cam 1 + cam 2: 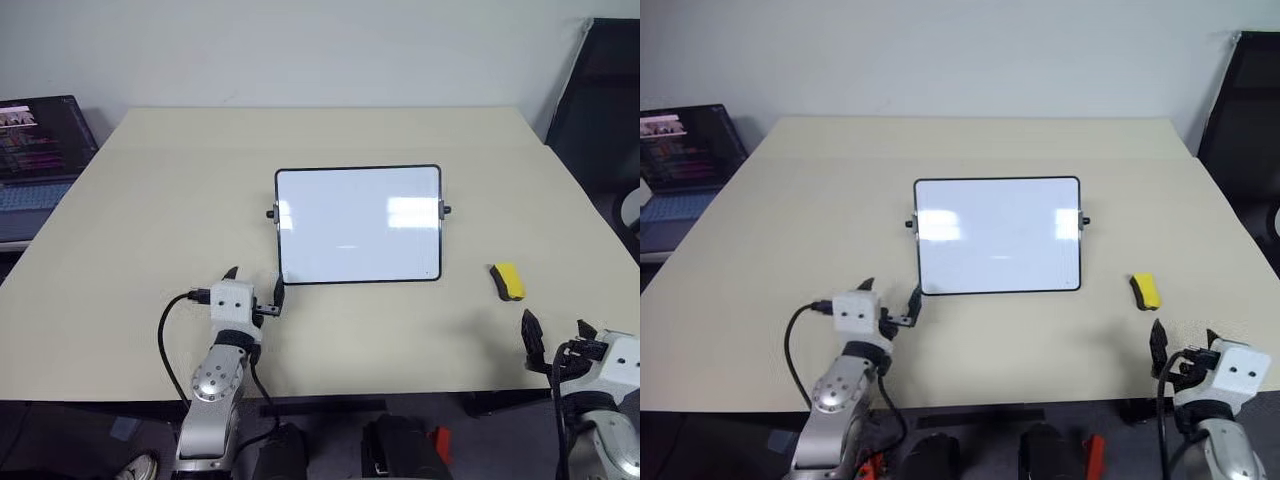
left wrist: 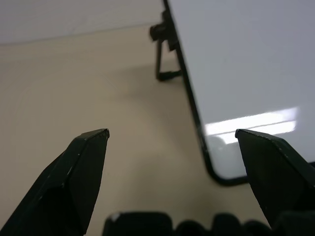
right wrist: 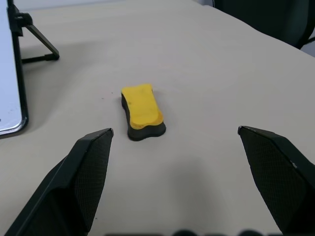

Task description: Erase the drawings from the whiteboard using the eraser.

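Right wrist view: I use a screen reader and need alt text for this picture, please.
A small yellow eraser with a dark underside lies on a beige table, ahead of the open right end effector, whose two black fingers stand wide apart and hold nothing. A corner of the whiteboard and its stand leg show at one edge.

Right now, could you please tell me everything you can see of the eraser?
The eraser is a small oblong block with a yellow top, slightly waisted, over a darker base. It lies flat, yellow side up, on the beige table, right of the whiteboard and apart from it. Nothing touches it; the open right gripper faces it without contact.
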You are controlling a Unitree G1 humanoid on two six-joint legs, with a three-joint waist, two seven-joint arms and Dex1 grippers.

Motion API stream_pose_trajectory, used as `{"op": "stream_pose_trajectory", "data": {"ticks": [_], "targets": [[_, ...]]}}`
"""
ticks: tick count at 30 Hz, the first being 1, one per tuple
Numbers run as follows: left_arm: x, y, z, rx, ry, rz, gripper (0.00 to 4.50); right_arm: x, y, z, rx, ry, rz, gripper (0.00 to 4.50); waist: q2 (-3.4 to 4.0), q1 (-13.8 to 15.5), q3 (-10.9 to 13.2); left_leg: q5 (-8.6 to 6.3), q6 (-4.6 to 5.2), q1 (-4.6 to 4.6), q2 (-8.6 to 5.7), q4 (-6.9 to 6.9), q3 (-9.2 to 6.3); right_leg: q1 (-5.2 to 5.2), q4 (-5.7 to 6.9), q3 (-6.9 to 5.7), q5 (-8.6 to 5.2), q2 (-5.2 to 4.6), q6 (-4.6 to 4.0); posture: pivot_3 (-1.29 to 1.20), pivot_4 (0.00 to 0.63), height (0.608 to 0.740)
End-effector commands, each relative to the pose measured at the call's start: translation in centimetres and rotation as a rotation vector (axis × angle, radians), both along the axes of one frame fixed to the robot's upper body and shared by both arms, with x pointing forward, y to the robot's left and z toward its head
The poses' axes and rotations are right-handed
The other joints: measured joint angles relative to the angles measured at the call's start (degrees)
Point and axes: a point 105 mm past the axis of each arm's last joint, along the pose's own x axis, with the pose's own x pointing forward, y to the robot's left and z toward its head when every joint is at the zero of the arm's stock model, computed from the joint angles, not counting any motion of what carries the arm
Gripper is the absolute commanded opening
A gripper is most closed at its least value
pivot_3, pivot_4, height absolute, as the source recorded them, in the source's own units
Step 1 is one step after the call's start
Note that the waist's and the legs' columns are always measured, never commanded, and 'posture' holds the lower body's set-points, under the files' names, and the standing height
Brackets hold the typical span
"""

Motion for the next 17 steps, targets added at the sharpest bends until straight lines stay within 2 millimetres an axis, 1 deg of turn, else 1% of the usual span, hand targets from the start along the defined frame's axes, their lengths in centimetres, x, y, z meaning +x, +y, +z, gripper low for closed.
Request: {"op": "stream_pose_trajectory", "data": {"ticks": [1, 6, 8, 10, 14, 17], "targets": [[-0.4, -0.5, 1.0, -0.003, -0.05, 0.017, 4.5, 0.4, 0.4, 1.3, -0.03, -0.07, 0.031, 4.47, -0.01, 0.0, -0.01, 0.0, 0.0, 0.0, -0.02, 0.01, 0.01, 0.01, 0.0, 0.01, -0.05, 0.0, -0.09, 0.0, 0.15, 0.74], [-0.4, 0.0, 0.7, -0.017, -0.038, 0.058, 4.5, 1.1, 0.6, 1.3, -0.028, -0.085, 0.04, 4.47, -0.02, 0.0, 0.0, 0.0, 0.0, -0.03, -0.11, 0.0, 0.02, 0.01, -0.02, 0.01, -0.04, -0.02, -0.07, 0.0, 0.15, 0.74], [-0.4, 0.3, 0.8, -0.013, -0.043, 0.065, 4.5, 1.1, 0.7, 0.9, -0.036, -0.064, 0.047, 4.47, -0.03, 0.01, 0.0, 0.0, 0.0, -0.02, -0.1, -0.02, -0.01, 0.01, -0.02, -0.01, -0.04, -0.02, -0.06, 0.0, 0.15, 0.74], [-0.4, 0.1, 1.1, -0.016, -0.055, 0.059, 4.5, 1.0, 0.7, 0.7, -0.035, -0.057, 0.049, 4.47, -0.03, 0.01, 0.0, 0.0, 0.0, -0.03, -0.1, -0.04, -0.01, 0.01, -0.02, -0.03, 0.0, -0.02, 0.02, 0.0, 0.15, 0.74], [-0.7, -0.5, 1.4, -0.02, -0.061, 0.041, 4.5, 1.0, 1.0, 1.1, -0.028, -0.066, 0.058, 4.47, -0.03, 0.0, 0.0, 0.0, 0.0, -0.03, -0.1, -0.03, 0.0, 0.0, -0.02, -0.01, 0.09, -0.02, 0.17, 0.0, 0.15, 0.74], [-0.7, -1.0, 1.7, -0.014, -0.064, 0.021, 4.5, 1.1, 1.2, 0.6, -0.016, -0.048, 0.061, 4.47, -0.03, 0.02, 0.0, 0.0, 0.0, -0.03, -0.1, -0.03, -0.01, 0.01, -0.02, -0.01, 0.08, -0.02, 0.16, 0.0, 0.15, 0.74]]}}
